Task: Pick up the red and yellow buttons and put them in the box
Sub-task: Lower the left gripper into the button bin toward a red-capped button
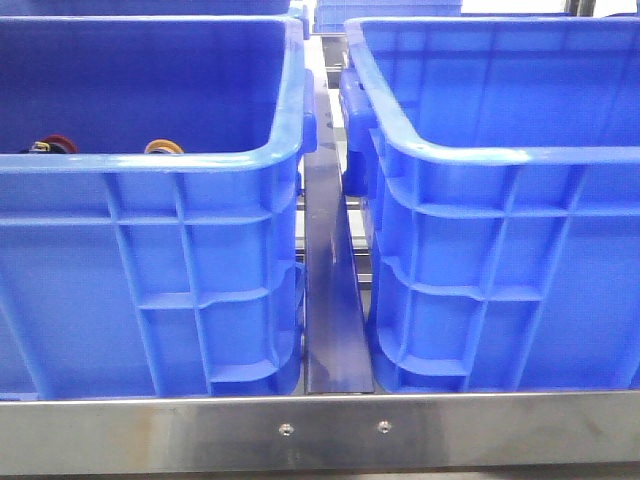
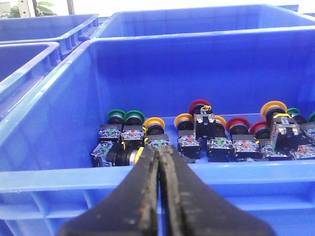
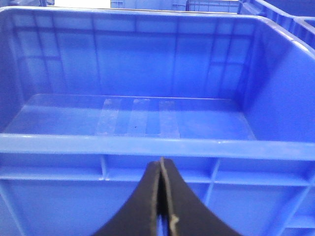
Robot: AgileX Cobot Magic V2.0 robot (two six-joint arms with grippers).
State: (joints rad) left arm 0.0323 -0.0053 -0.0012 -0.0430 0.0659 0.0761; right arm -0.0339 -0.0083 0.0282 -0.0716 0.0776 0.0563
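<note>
Red and yellow buttons [image 2: 197, 129] clustered with green ones on floor of left crate [image 2: 59, 172]; probably light, rigid, slick-domed, best pinched across dark base. Left gripper [image 2: 158, 156] and right gripper [image 3: 161, 169] fingers clenched, empty, outside rims. Right box [image 3: 147, 146] bare.

Green-capped buttons [image 2: 125, 117] lie in the left crate [image 1: 150, 240].
</note>
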